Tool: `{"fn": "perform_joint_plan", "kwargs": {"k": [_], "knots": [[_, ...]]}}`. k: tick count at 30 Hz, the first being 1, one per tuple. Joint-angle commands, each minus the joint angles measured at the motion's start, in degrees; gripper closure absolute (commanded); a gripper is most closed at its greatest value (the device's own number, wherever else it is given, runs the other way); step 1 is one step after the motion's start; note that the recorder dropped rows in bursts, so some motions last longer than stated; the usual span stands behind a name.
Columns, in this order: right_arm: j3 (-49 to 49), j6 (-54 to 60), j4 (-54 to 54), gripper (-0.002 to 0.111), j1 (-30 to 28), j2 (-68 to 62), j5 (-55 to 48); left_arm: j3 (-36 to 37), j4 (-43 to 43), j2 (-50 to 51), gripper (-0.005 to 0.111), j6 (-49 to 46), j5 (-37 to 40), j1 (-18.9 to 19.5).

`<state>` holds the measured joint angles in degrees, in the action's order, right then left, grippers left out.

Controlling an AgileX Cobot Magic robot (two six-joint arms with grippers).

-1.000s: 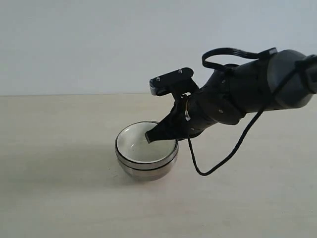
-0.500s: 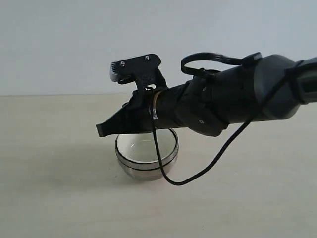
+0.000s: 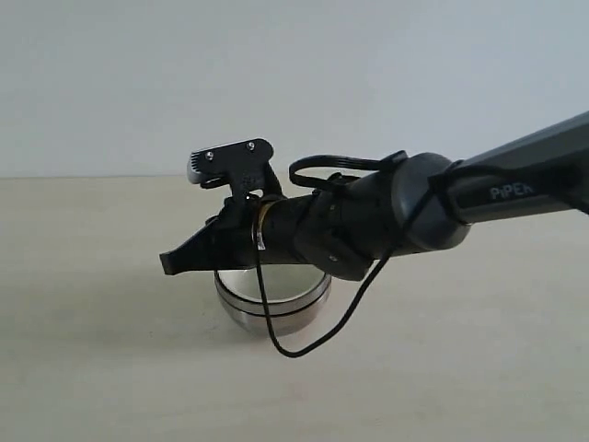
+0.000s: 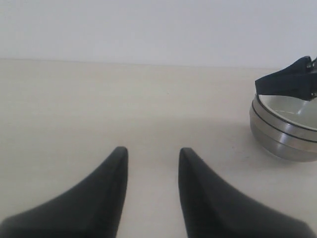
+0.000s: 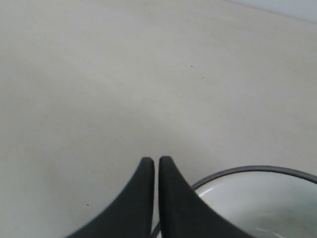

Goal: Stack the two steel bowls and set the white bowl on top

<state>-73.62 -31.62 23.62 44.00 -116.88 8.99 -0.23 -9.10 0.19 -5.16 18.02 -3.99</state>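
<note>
Pale tabletop [image 3: 110, 368] met a plain light wall. You had the two steel bowls [image 3: 294, 313] stacked at the frame's centre, with the white bowl [image 4: 290, 106] nested on top. Your right gripper [image 3: 167, 264] hung just above the stack, pointing left, fingers pressed together on nothing. Your left gripper [image 4: 151, 153] gaped empty over the tabletop, well apart from the bowls.

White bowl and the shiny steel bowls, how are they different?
The white bowl is plain white, while the steel bowls are grey, mirror-shiny metal. The white bowl sits on top, nested inside, so only its inside shows. The steel bowls are underneath with their outer walls showing, and the lowest rests on the table. All of them are round and make one stack.
</note>
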Motion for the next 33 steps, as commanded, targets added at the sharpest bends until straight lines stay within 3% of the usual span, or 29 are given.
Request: {"fn": "perform_joint_plan", "kwargs": {"k": [1, 11, 19, 23, 33], "knots": [[-2.9, 0.7, -0.1, 0.108, -0.1, -0.5, -4.7, 0.2, -0.1, -0.2, 0.074, -0.3, 0.0, 0.2], [-3.2, 1.5, -0.1, 0.108, -0.1, -2.5, -6.9, 0.2, -0.1, -0.2, 0.074, -0.3, 0.0, 0.2], [-3.1, 2.5, 0.1, 0.108, 0.0, 5.2, -11.7, 0.2, -0.1, -0.2, 0.074, -0.3, 0.0, 0.2], [-2.6, 6.7, 0.1, 0.108, 0.0, 12.4, -19.8, 0.2, -0.1, -0.2, 0.074, -0.3, 0.0, 0.2], [18.3, 8.9, 0.6, 0.108, -0.1, 45.2, -16.1, 0.2, -0.1, -0.2, 0.074, -0.3, 0.0, 0.2]]}}
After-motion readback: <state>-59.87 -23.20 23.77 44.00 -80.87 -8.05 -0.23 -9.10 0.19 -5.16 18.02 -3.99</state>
